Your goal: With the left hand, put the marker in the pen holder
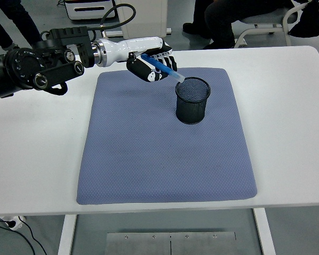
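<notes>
My left hand (151, 64) comes in from the left and hovers over the far part of the blue mat, just left of and above the black mesh pen holder (192, 101). Its fingers are curled around a blue marker (162, 67) with a pale cap end. The marker tilts down to the right, and its lower tip is at the holder's left rim. The holder stands upright on the mat, and I see nothing else inside it. The right arm is out of view.
A blue-grey mat (165, 149) covers the middle of the white table (287, 133). People's legs, a chair and a white machine show beyond the far edge. A cable runs from the left arm toward the back.
</notes>
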Robot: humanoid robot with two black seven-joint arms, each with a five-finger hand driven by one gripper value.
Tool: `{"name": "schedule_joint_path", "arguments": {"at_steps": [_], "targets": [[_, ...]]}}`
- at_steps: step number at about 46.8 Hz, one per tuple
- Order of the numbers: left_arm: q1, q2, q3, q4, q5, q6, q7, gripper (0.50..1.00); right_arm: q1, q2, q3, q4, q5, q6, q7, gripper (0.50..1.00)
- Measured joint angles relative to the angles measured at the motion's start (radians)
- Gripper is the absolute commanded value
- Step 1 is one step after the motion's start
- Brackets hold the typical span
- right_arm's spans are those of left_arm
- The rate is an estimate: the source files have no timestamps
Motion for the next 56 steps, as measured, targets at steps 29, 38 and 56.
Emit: {"name": "schedule_joint_path", "arguments": {"at_steps": [29, 38, 56], "targets": [[0.142, -0.091, -0.117, -0.009, -0.378, -0.019, -0.002, 0.5, 0.0, 0.0, 0.0, 0.0, 0.0, 0.0, 0.0, 1.0], [0.173, -0.109, -0.143, -0.009, -0.442, -0.006, -0.016, 0.5, 0.0, 0.0, 0.0, 0.0, 0.0, 0.0, 0.0, 1.0], [0.218, -0.166, -0.154, -0.009, -0.586, 0.03, -0.025, 0.5, 0.0, 0.0, 0.0, 0.0, 0.0, 0.0, 0.0, 1.0]]}}
